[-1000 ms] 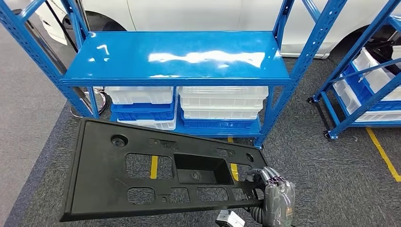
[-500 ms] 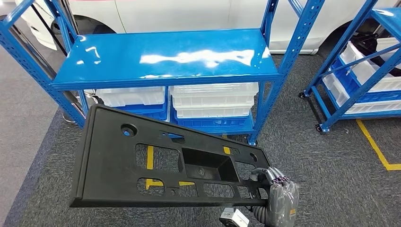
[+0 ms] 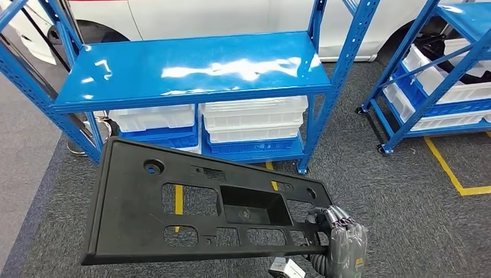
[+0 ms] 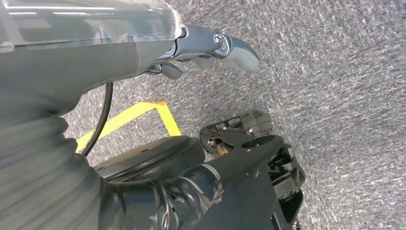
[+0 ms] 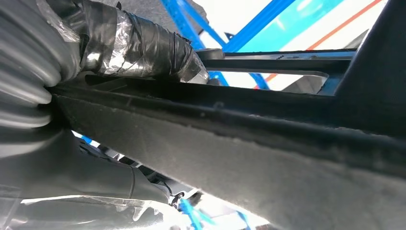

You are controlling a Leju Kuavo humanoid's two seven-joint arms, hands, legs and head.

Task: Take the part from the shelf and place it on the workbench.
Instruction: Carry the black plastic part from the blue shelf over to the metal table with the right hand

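- While the right hand [image 3: 343, 240] is holding the black panel [image 3: 173, 211] by its right end, the whole head view is sliding compared with a second ago: the blue shelf [image 3: 191, 66] is now sitting further left and the second rack [image 3: 431, 87] is coming more into the picture. This is looking like the robot turning its body, not the shelf moving.
- The panel is staying in nearly the same place in front of the robot, carried flat and a little tilted, well apart from the shelf top, which is now bare and shiny.
- In the right wrist view, the taped thumb is lying over the panel's upper edge and the fingers are passing under it, so the hand is closing firmly on the part.
- The left hand [image 4: 210, 45] is hanging over the grey carpet [image 4: 335, 96] with its fingers loose and holding nothing.
- White and blue bins [image 3: 255, 124] are standing on the lower level of the shelf.
- As a judgement, the taking step is finished and the carrying is going on; no workbench is appearing yet, so the placing is still waiting.
- Holding such a long panel at one end is risking that it swings or sags during the turn.
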